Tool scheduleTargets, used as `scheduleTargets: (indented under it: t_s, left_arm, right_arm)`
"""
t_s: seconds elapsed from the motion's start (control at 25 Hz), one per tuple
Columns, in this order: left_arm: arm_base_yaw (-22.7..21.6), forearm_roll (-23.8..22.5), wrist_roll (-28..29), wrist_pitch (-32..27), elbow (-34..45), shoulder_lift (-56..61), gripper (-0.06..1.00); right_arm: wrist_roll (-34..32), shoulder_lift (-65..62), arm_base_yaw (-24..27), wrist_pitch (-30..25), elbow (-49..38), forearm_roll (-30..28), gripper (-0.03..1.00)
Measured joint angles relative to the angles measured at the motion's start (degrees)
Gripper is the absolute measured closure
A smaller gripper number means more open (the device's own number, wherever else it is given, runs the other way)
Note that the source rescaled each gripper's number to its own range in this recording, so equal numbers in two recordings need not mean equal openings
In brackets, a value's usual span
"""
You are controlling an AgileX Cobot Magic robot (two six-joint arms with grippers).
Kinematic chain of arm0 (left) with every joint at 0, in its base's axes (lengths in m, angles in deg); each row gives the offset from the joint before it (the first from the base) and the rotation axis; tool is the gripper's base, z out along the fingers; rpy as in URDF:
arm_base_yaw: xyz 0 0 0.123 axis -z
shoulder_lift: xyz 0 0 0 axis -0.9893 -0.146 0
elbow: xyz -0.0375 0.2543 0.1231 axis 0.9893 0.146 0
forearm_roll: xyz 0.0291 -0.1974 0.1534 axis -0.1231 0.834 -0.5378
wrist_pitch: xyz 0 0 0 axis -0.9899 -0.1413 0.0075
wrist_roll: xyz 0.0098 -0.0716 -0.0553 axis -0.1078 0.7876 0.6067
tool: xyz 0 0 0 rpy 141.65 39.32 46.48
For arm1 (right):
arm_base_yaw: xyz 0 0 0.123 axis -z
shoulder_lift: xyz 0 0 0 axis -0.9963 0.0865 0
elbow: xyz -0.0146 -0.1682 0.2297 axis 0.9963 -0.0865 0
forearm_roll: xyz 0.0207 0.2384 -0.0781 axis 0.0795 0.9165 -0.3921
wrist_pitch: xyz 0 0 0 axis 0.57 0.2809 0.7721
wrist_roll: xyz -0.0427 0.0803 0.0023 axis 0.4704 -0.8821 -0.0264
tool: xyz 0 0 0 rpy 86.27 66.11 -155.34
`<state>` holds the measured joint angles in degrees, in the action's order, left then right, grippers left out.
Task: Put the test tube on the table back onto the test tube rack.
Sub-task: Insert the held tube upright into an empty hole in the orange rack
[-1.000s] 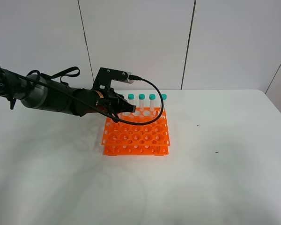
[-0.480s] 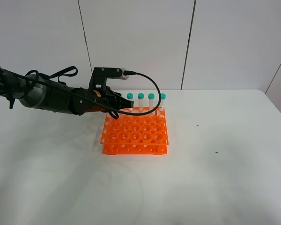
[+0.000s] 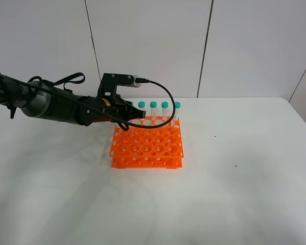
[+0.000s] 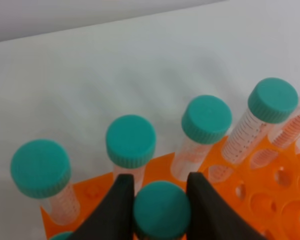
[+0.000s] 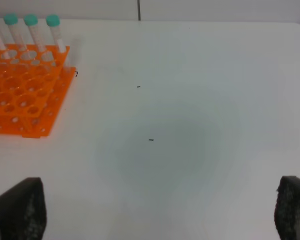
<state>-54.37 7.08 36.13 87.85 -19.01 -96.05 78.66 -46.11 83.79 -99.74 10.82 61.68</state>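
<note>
Item: the test tube (image 4: 161, 212), teal cap uppermost. It is clamped at the cap between the two dark fingers (image 4: 119, 210) of the left gripper (image 4: 160, 192), which is closed tight on it. Location: upright over the far-left part of the test tube rack (image 3: 148, 145), one row nearer than the line of neighbouring tubes (image 4: 131, 141) standing along the rack's far edge. Its body is hidden under its own cap, so whether the tip is fully seated in a hole cannot be told. Step in hand, as judged: placing the tube into the rack, close to completion. Next move, as judged: confirm the tube is down in its hole, then part the jaws and lift straight up, keeping clear of the caps just beyond. Elsewhere: the right gripper (image 5: 155, 210) hangs over the bare right side of the table (image 3: 234, 194), jaws spread wide, holding nothing.
</note>
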Motion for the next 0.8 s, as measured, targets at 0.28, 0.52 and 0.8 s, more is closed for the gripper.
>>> scheduleTargets:
  t_s: [0.28, 0.52, 0.8]
  left_arm:
    - [0.00, -0.18, 0.02, 0.00, 0.00, 0.00, 0.94]
    - [0.46, -0.26, 0.02, 0.00, 0.00, 0.00, 0.94]
    - [0.53, -0.26, 0.02, 0.00, 0.00, 0.00, 0.94]
  right_arm:
    - [0.00, 0.00, 0.00, 0.00, 0.00, 0.00, -0.03]
    - [0.00, 0.00, 0.00, 0.00, 0.00, 0.00, -0.03]
    - [0.00, 0.00, 0.00, 0.00, 0.00, 0.00, -0.03]
